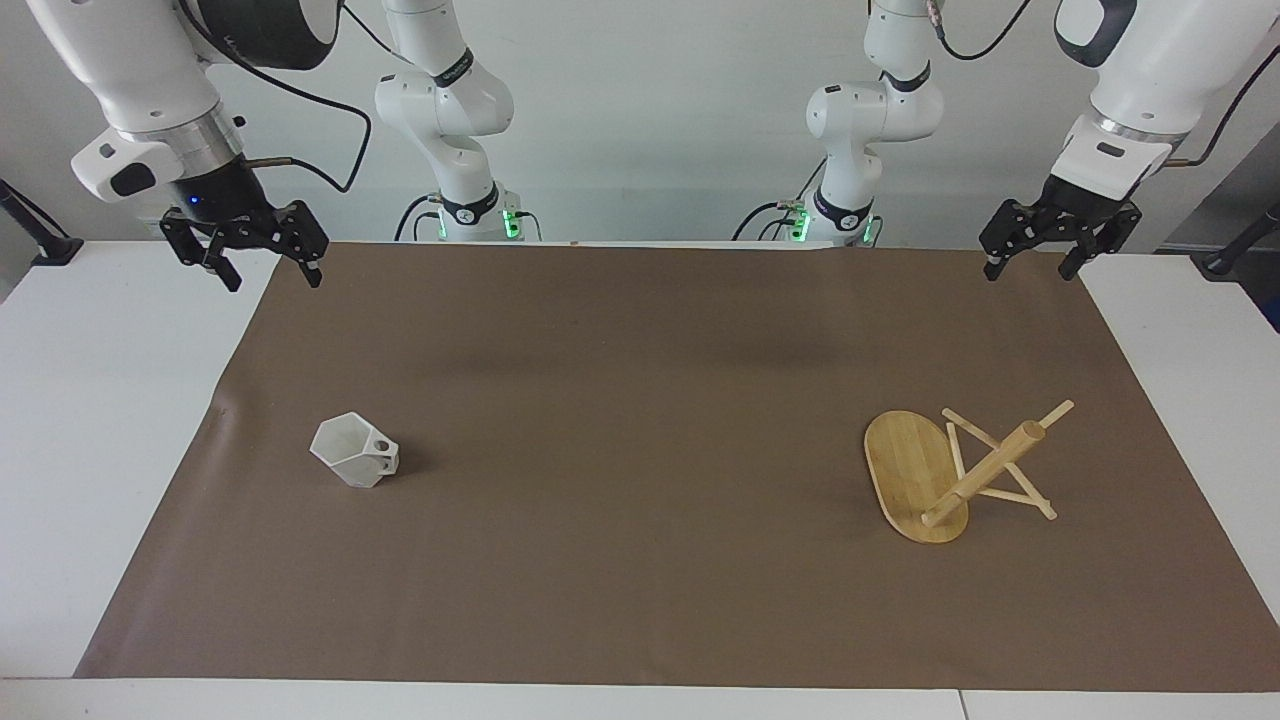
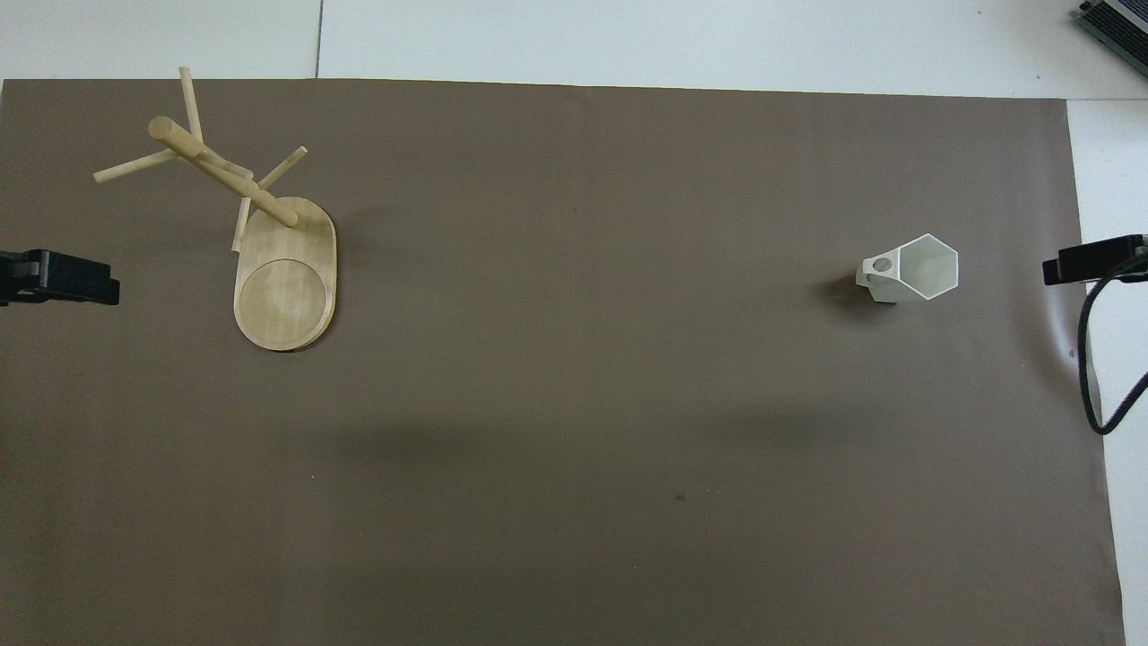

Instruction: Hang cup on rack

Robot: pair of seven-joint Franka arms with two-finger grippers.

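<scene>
The cup [image 1: 355, 450] stands upright on the brown mat [image 1: 640, 400], toward the right arm's end, its hexagonal mouth facing up. Its blocky handle, pierced by round holes, points along the mat toward the rack [image 1: 960, 470].

The rack stands well apart from the cup, toward the left arm's end of the mat and about as far from the robots as the cup. Its oval base lies flat on the mat, with its long axis running nearer-to-farther from the robots. The post rises from the farther end of the base, and thin pegs cross it near the top, sticking out in several directions.

The right gripper [image 1: 262, 268] hangs in the air over the mat's edge at the cup's end, fingers spread and holding nothing. The left gripper [image 1: 1030, 262] hangs over the mat's edge at the rack's end, also spread and empty. Both arms wait.
</scene>
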